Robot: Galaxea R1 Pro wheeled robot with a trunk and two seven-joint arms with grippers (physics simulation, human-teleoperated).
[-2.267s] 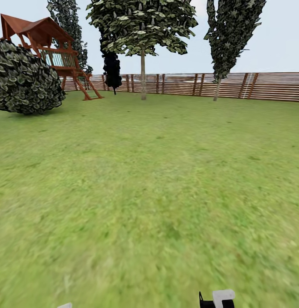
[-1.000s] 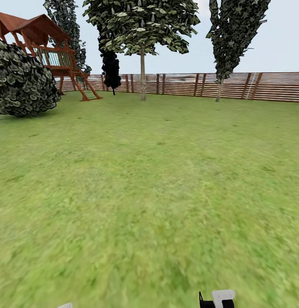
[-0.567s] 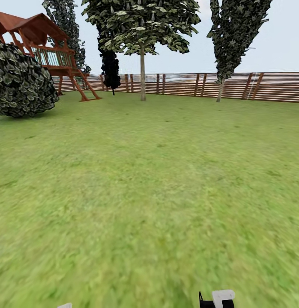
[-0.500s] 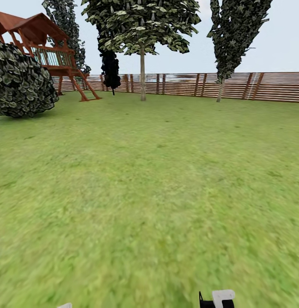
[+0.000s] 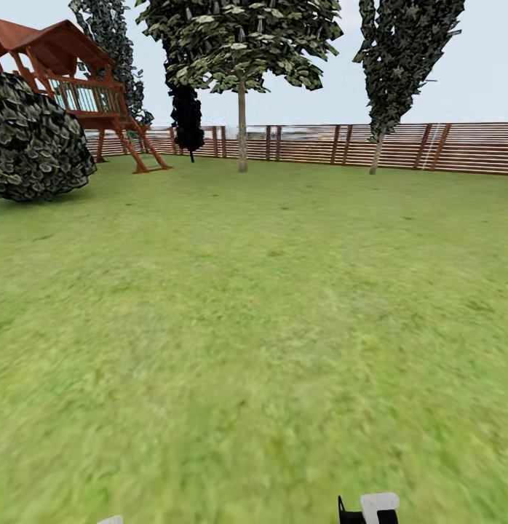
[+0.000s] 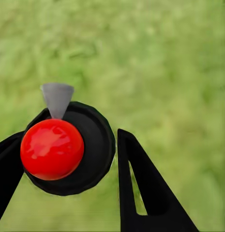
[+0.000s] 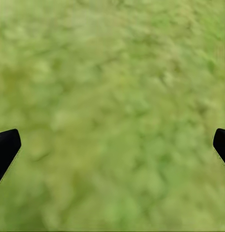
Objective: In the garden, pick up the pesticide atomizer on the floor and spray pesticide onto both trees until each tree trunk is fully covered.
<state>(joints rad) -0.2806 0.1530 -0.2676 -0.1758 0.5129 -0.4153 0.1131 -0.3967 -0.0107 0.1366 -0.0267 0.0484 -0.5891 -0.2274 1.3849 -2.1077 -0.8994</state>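
The pesticide atomizer appears end-on in the left wrist view as a round black body with a red ball and a grey nozzle cone. My left gripper is shut on it, one black finger on each side, above blurry grass. My right gripper is open, its fingertips at the picture's edges and only grass between them. In the head view, far across the lawn, a tree with a pale trunk stands before the fence. A second, narrower tree stands to its right.
A slatted red-brown fence closes the far side. A big round bush and a wooden playhouse stand at the far left, with a black narrow tree beside them. A bit of my right arm shows at the bottom edge.
The whole head view has shifted a little: the bush slides left and the fence and trees draw slightly nearer, so the camera moved forward. The arm parts at the bottom edge stay put.
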